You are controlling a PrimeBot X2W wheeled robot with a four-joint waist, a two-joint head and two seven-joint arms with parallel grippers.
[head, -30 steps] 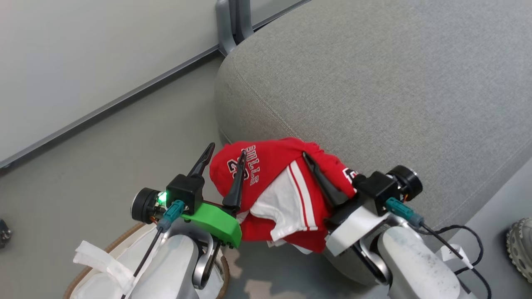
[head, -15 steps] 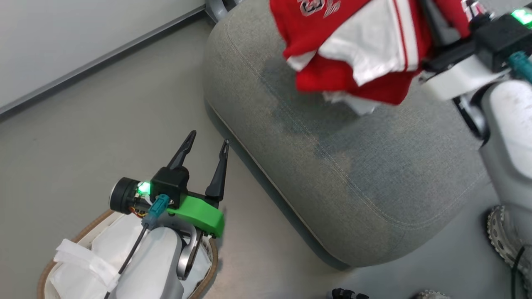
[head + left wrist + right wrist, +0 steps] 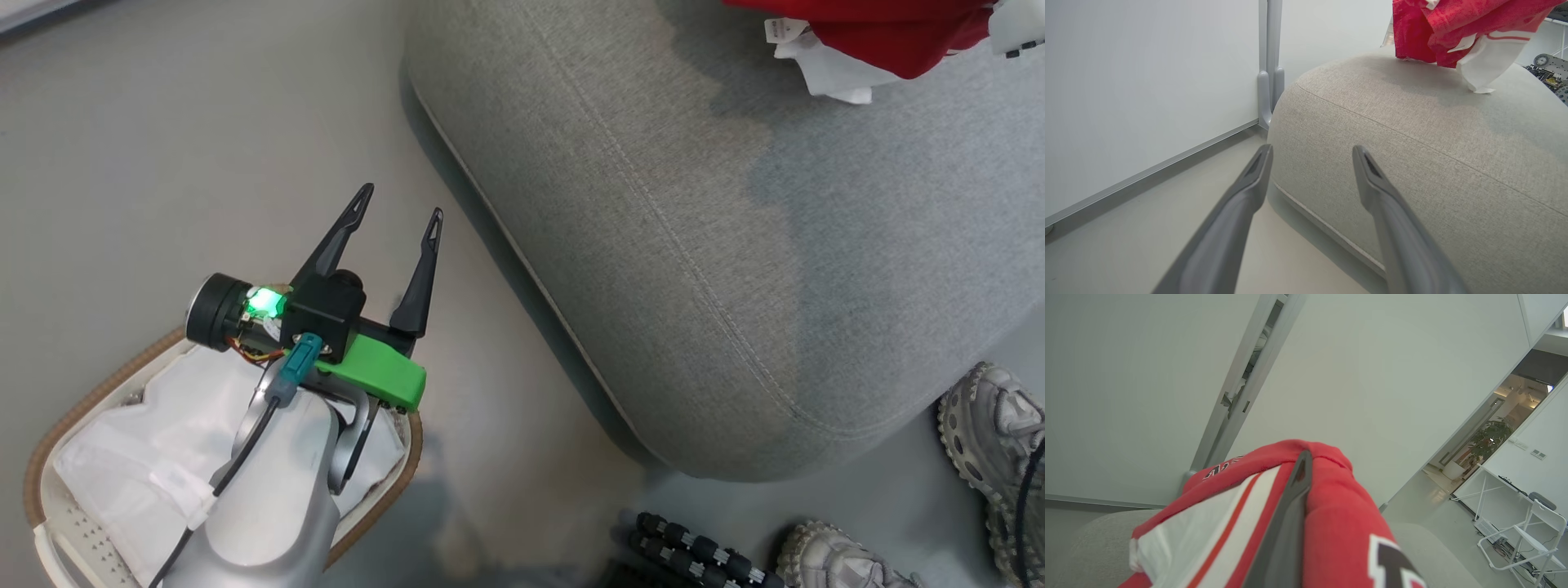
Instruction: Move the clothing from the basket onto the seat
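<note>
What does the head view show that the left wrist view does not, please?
Head view alone: the basket with its white liner, and a person's shoes on the floor. Left wrist view alone: a grey post behind the seat. Both share the open left gripper, the seat and the clothing over it.

The clothing (image 3: 1331, 522) is bright red with a white panel, a thin red stripe down it and a white and black patch. The seat (image 3: 694, 204) is plain grey cloth. The basket (image 3: 77, 531) is white with tiny holes and a brown rim. Its liner (image 3: 163, 425) is white. The left gripper (image 3: 400, 200) has black fingers and a green block.
</note>
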